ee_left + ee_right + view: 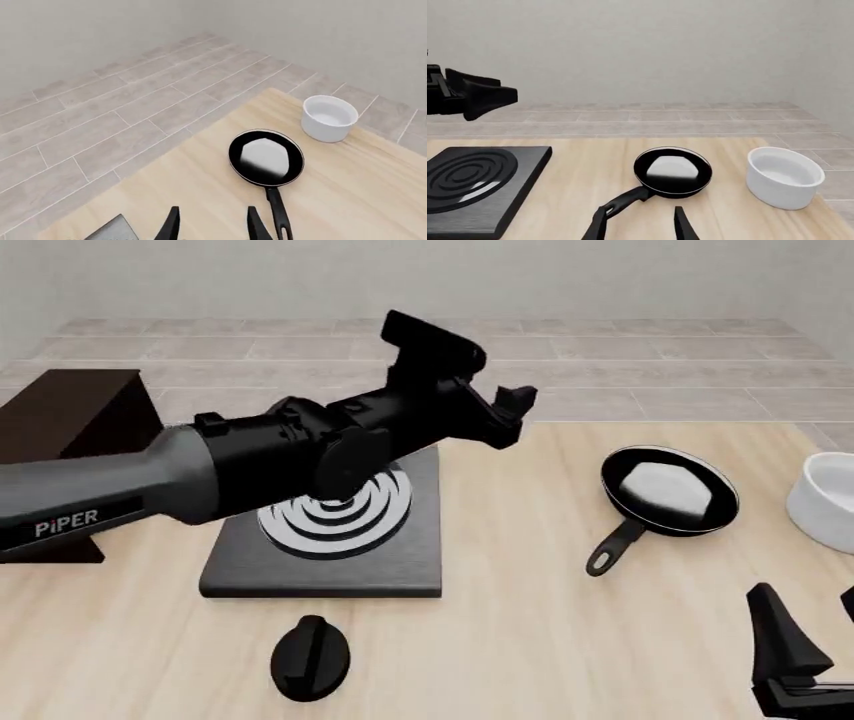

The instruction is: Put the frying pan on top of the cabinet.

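Nearest the front edge of the table (561,640), the right gripper (811,635) hangs with fingers spread, holding nothing. A black knob (311,657) lies by that edge too. Raised above the black slab with white rings (334,540), the left gripper (514,412) is parted and empty. The frying pan (667,492) sits right of centre, beside the white bowl (827,502). The cabinet (67,420) stands at the far left corner.

Frying pan (667,492) between slab (327,540) (left) and bowl (825,495).
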Controlling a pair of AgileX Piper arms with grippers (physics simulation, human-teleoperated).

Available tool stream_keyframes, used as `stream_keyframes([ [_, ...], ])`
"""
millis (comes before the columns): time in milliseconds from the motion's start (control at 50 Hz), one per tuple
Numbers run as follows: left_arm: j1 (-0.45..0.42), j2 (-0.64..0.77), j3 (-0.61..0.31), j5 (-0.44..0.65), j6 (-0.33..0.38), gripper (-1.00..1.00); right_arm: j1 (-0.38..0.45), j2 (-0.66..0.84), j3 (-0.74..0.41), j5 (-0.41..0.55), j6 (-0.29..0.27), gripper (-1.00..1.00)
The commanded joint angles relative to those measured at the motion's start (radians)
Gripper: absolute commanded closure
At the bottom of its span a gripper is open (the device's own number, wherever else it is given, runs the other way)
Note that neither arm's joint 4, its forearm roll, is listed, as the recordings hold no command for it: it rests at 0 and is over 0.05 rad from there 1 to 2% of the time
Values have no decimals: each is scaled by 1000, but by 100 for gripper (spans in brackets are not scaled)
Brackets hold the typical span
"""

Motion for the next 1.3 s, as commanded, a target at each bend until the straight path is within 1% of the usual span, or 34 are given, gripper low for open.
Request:
stream_keyframes([
  [20,-19,88,-28,-16,7,-100,1,-5,0,5,2,-100],
  [280,-42,155,-94,9,0,-100,0,3,-1,-3,2,-100],
  [380,-48,177,-105,8,0,-100,0,4,-1,-4,5,-100],
  [440,-53,197,-111,6,-13,-100,-2,0,-1,-3,8,-100],
  [740,-74,249,-139,7,-4,-100,-4,-12,0,7,12,-100],
  [900,-80,288,-164,8,-7,-100,-4,-9,0,4,11,-100],
  [1300,-102,358,-194,-3,-8,-100,-5,6,0,-9,8,-100],
])
